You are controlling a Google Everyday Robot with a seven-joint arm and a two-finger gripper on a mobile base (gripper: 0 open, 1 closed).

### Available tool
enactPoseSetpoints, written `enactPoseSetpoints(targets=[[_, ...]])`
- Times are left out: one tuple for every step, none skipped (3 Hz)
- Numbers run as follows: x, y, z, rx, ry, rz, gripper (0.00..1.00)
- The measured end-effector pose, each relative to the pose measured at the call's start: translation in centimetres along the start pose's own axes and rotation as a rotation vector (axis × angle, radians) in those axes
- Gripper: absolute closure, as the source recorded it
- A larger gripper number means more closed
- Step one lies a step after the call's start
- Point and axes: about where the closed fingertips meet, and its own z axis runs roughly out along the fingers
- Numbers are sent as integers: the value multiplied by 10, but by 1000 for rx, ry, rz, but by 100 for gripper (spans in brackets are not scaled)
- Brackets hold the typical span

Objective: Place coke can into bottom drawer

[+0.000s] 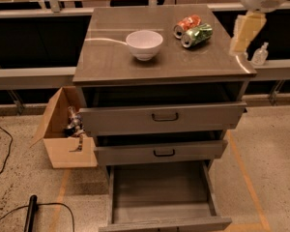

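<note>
Camera view: hand (242,37) at cabinet edge (243,65)

I can read no text. The coke can (187,25) has white markings, perhaps lettering. My hand (242,36), above the right edge of the bench (111,62), bears none legible.

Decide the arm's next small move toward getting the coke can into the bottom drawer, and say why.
Probably shift the pincer left, toward the coke can. The pincer hangs by the right edge of the cabinet top, apart from the can, which lies on its side beside the green can. The bottom drawer already stands open.
</note>
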Motion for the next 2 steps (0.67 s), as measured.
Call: enactPoseSetpoints(targets=[[0, -44, 37, 36, -16, -51, 0], [-1, -77, 82, 40, 3, -50, 0]])
